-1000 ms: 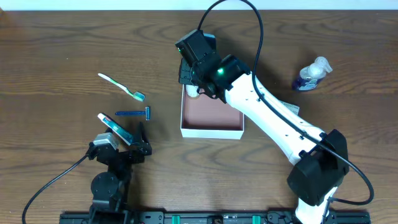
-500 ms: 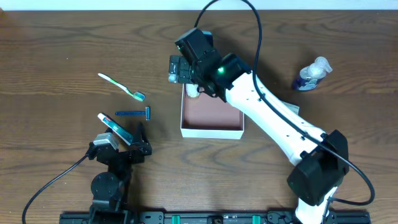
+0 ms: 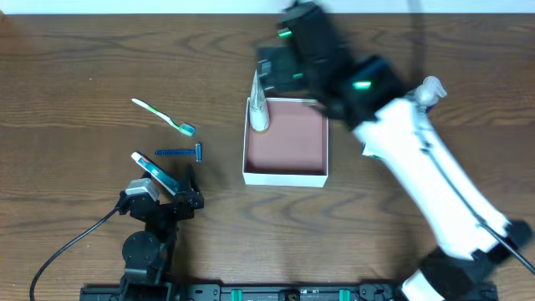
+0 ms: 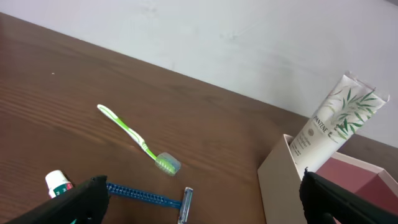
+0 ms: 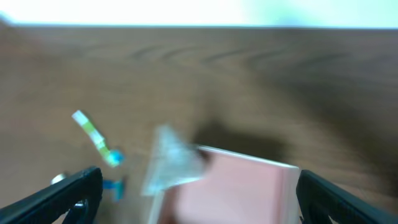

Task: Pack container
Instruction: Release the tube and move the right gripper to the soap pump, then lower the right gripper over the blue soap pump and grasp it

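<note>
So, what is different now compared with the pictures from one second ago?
The right gripper has let go of the white tube and pulled away toward the far side, slightly rightward. The tube now leans in the far left corner of the container. The left gripper, toothbrush, razor and bottle stayed put.

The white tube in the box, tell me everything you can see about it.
The white tube is a soft-looking plastic squeeze tube printed with green leaves and the word PANTENE. Its flat crimped end points up. It stands tilted in the container, in the far left corner as the overhead view shows it. Its lower end is inside, hidden behind the white wall. The upper part sticks out well above the rim. Only the container appears to touch it. The right wrist view shows it only as a blur.
</note>
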